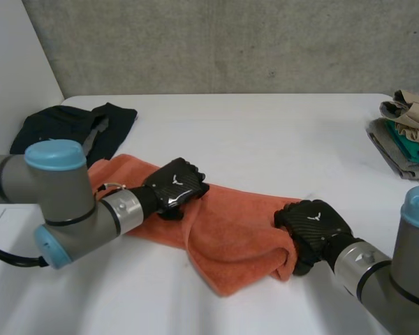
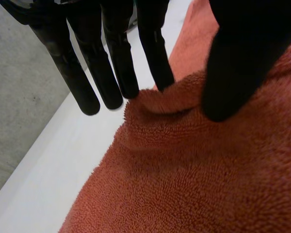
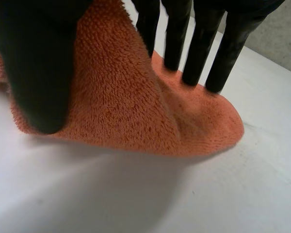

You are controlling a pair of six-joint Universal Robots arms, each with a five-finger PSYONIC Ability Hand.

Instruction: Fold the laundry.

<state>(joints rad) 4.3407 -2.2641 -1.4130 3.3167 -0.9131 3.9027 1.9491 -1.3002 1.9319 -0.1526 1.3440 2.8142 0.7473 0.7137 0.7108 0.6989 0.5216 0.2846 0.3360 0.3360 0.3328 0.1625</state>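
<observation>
Orange towel point(image 1: 237, 225) lying rumpled across the white worktop point(image 1: 265, 136).
I'm watching the left hand point(image 1: 176, 184) pinching a ridge near its far edge between straight fingers point(image 2: 117, 63) and thumb; the right hand point(image 1: 314, 225) is pinching up the right end.

A white table point(image 1: 265, 139) is seen in front of a grey concrete wall point(image 1: 230, 42), and a plain white wall point(image 1: 14, 56) is met at the left. A dark garment point(image 1: 70, 129) is spread loosely on the table's far left part, near the edge. At the table's right edge a pile of folded clothes point(image 1: 408, 136) is stacked: beige cloth is laid on top, teal is caught in the middle, grey is found beneath. The garment and the pile are kept well apart.
</observation>
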